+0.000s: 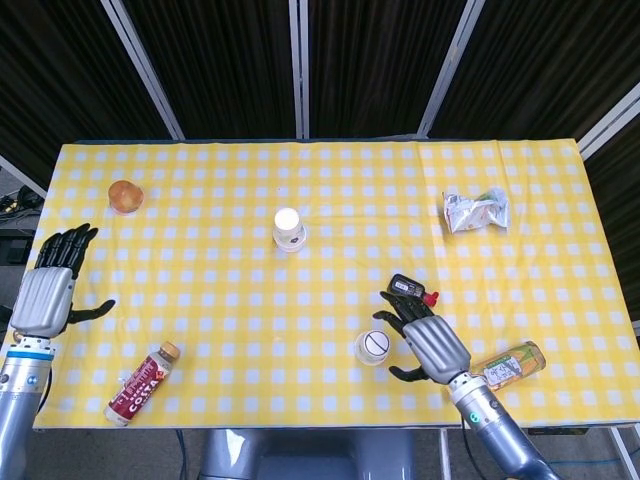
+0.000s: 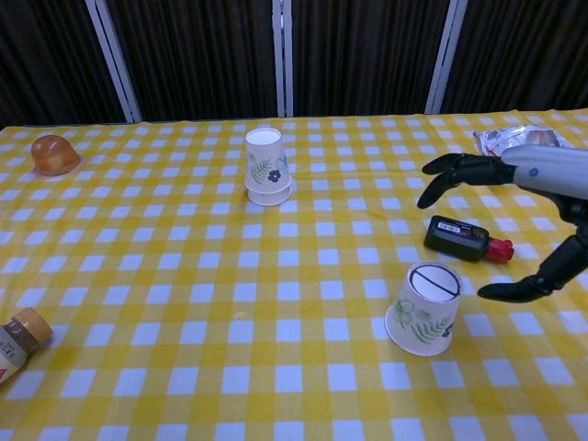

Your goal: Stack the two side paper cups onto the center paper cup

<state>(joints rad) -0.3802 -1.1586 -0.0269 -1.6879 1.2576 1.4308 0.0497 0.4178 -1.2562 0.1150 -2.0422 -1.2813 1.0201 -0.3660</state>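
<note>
table point(image 1: 200, 300): yellow check cloth, carries everything below.
right hand point(image 1: 428, 340): fingers point(image 2: 450, 165) spread wide, holding nothing; hangs just beside the near cup, thumb low off its near right side, not touching as far as the chest view shows.
left hand point(image 1: 45, 295): fingers apart and empty, out at the table edge, well clear of all cups.
tea bottle point(image 1: 510, 366): lies behind the right hand's wrist, on the side away from the cup.
center stack point(image 2: 265, 165): looks like one upside-down cup already seated on another; far ahead of the right fingertips.
near cup point(image 2: 425, 309): upside down, just outside the open span of the right fingers; the last cup to move, by my reading.
black bottle point(image 2: 464, 238): directly under the right fingers, just beyond the cup.
risk: closing too hard would crush the thin paper wall; a thumb nudge could tip the cup; the sweep could drag the black bottle.
</note>
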